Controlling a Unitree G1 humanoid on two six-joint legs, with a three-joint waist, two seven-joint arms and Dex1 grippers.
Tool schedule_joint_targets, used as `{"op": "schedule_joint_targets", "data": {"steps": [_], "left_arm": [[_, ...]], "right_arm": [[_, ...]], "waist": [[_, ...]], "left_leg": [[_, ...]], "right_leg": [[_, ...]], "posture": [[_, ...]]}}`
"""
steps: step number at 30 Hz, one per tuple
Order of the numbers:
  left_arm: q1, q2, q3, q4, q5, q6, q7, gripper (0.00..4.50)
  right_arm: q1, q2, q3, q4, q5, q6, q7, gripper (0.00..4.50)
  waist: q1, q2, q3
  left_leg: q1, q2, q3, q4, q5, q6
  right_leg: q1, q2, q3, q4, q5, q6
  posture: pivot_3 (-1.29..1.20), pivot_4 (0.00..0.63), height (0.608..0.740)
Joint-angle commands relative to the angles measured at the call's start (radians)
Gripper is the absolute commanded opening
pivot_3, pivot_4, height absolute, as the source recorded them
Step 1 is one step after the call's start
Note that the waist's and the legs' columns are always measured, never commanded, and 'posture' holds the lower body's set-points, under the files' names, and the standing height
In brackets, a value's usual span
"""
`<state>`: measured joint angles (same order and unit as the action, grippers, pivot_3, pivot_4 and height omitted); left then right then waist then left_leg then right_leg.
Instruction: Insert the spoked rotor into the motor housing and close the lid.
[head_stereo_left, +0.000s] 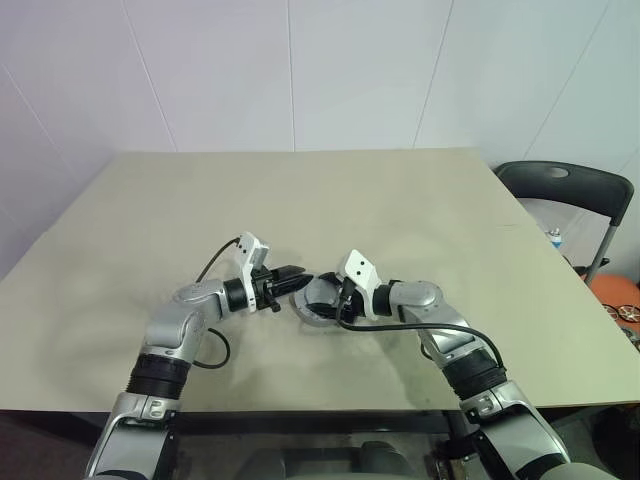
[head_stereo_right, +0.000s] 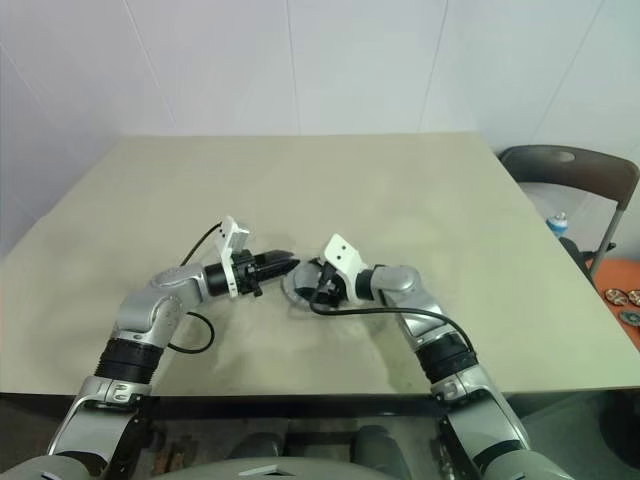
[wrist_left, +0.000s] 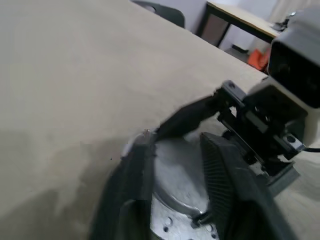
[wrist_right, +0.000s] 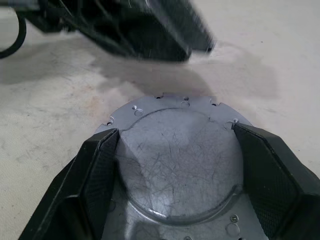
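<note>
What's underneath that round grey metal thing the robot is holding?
The table lies beneath the grey round part, gripped at both sides by the right end effector. Its scratched metal face shows; its underside and insides are hidden. The left end effector hovers beside it.

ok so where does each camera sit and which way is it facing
Left and right eye views: on the head, looking forward and down over the table; both arms show, the left gripper and right gripper meeting.
Left wrist view: on the left wrist, looking along its gripper at the grey metal disc; the right gripper lies beyond.
Right wrist view: on the right wrist, looking along its fingers, which clamp the disc; the left gripper lies beyond.
Shared: every view shows both grippers and the disc.
</note>
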<state>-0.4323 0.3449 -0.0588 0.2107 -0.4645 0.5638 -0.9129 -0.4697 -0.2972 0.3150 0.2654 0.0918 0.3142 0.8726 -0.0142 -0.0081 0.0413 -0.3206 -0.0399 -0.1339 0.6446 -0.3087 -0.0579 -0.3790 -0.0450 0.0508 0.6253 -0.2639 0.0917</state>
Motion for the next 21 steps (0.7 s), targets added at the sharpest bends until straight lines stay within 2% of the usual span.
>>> {"op": "schedule_joint_targets", "data": {"steps": [1,2,16,21], "left_arm": [[-0.049,0.015,-0.024,0.057,0.027,-0.014,-0.049,0.26],[-0.056,0.017,-0.033,0.072,0.039,-0.023,-0.058,0.04],[-0.092,-0.028,-0.081,0.149,0.115,-0.105,-0.09,0.04],[-0.088,-0.015,-0.106,0.186,0.173,-0.156,-0.093,0.04]], "right_arm": [[0.042,-0.026,0.049,0.091,-0.058,0.041,0.003,3.24],[0.041,-0.025,0.05,0.099,-0.06,0.034,0.001,3.24],[0.056,-0.022,0.053,0.091,-0.063,0.029,-0.013,3.24],[0.048,-0.021,0.05,0.088,-0.061,0.039,-0.014,3.24]], "waist": [[-0.001,0.0,0.0],[-0.001,0.0,0.0],[0.0,0.0,0.0],[0.0,0.0,0.0]], "left_leg": [[0.0,0.0,0.0,0.0,0.0,0.0],[0.0,0.0,0.0,0.0,0.0,0.0],[0.001,0.0,-0.002,0.0,0.0,0.0],[0.001,0.0,-0.002,0.0,0.0,0.0]], "right_leg": [[0.0,0.0,0.0,0.0,0.0,0.0],[0.0,0.0,0.0,0.0,0.0,0.0],[0.001,0.0,0.0,-0.001,0.0,0.0],[0.001,0.0,0.0,-0.001,0.0,0.0]], "posture": [[0.0,0.0,0.74],[0.0,0.0,0.74],[0.0,0.0,0.74],[0.0,0.0,0.74]]}}
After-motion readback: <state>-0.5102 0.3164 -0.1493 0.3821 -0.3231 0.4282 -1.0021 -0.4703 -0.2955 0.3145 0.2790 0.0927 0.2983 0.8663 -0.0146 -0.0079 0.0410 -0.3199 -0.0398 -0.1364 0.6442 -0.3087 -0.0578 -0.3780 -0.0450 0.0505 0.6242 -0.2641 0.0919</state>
